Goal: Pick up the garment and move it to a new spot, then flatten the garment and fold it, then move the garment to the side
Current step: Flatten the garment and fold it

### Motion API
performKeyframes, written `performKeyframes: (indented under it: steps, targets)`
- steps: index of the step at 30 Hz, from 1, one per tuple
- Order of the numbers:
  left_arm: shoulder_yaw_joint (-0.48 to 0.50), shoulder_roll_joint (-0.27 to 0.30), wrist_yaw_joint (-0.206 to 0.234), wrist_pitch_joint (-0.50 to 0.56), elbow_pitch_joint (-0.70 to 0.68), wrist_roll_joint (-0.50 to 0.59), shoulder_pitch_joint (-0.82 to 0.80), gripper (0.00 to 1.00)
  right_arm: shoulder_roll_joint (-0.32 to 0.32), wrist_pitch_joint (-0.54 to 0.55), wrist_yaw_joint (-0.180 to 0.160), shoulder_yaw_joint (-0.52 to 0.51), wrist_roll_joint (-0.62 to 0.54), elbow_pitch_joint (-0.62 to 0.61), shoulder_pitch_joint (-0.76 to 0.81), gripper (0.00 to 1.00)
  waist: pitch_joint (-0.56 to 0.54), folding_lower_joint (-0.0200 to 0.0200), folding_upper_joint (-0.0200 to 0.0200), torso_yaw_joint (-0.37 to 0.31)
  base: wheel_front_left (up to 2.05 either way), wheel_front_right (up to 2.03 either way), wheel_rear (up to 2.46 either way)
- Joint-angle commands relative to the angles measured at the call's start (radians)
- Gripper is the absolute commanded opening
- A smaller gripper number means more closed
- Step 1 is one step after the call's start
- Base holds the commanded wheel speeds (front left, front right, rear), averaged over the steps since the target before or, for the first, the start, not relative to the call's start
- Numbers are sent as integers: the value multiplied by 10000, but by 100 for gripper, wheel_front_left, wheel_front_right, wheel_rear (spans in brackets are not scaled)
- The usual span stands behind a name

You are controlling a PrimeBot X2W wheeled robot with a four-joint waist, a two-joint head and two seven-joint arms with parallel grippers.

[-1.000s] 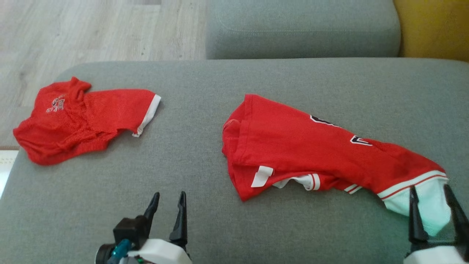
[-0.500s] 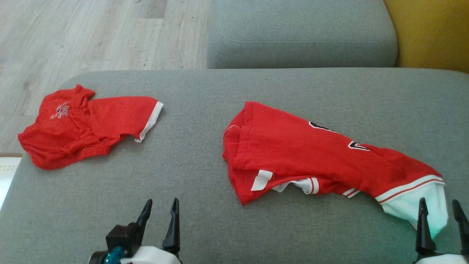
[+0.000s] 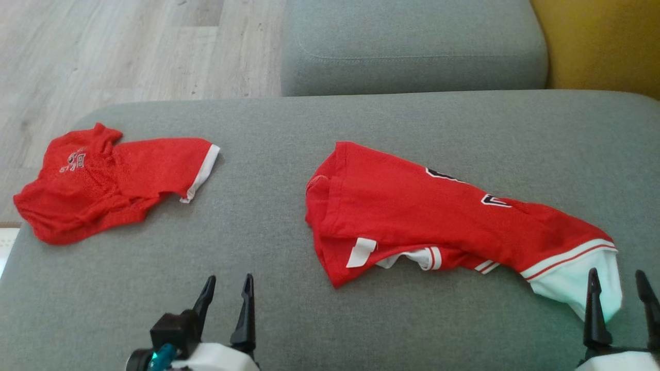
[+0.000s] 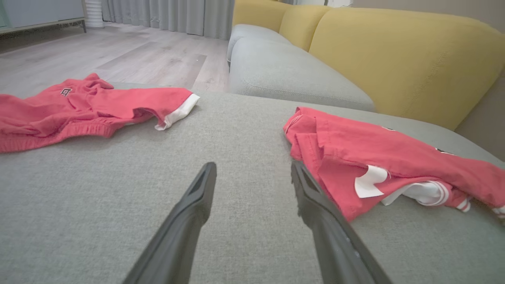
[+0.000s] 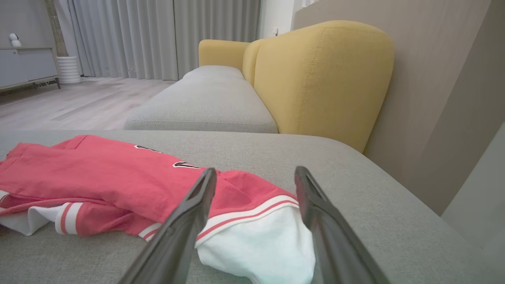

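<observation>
A red garment, a jersey with white trim and dark lettering, lies crumpled on the right half of the grey cushion. It also shows in the left wrist view and the right wrist view. My right gripper is open at the garment's white end, its fingers straddling that end just above it. My left gripper is open over bare cushion, left of the garment's near corner. Neither holds anything.
A second, smaller red garment lies bunched at the cushion's far left near its edge. Another grey seat cushion sits beyond, a yellow backrest at the right, and wooden floor at the left.
The head view has shifted a little. Both grippers sit lower in it, and the right fingertips have drawn back toward the edge of the white end. Both stay open.
</observation>
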Motion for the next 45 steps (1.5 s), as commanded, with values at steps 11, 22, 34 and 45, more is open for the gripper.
performKeyframes:
  steps: [11, 22, 34, 45]
  targets:
    - [-1910, -45, 205, 440, 446, -920, -2663, 100, -120, 7, -7, 48, -35, 479, -800, 100, 489, 0, 0, -458, 0, 0, 0]
    - [-3296, -45, 1032, 1786, 2318, -1896, -5241, 100, -209, 1662, -7, 125, -230, 1506, -2566, 100, 1839, 0, 0, -1269, 0, 0, 0]
    - [-3685, -45, 1428, 1576, 3346, -2406, -5768, 100, -284, 1829, -7, -23, -124, 1885, -2731, 100, 1960, 0, 0, -1208, 0, 0, 0]
    - [-4214, -45, 1496, 1470, 3504, -2801, -5973, 100, -306, 1984, -7, 9, -5, 2162, -2914, 100, 2113, 0, 0, -1259, 0, 0, 0]
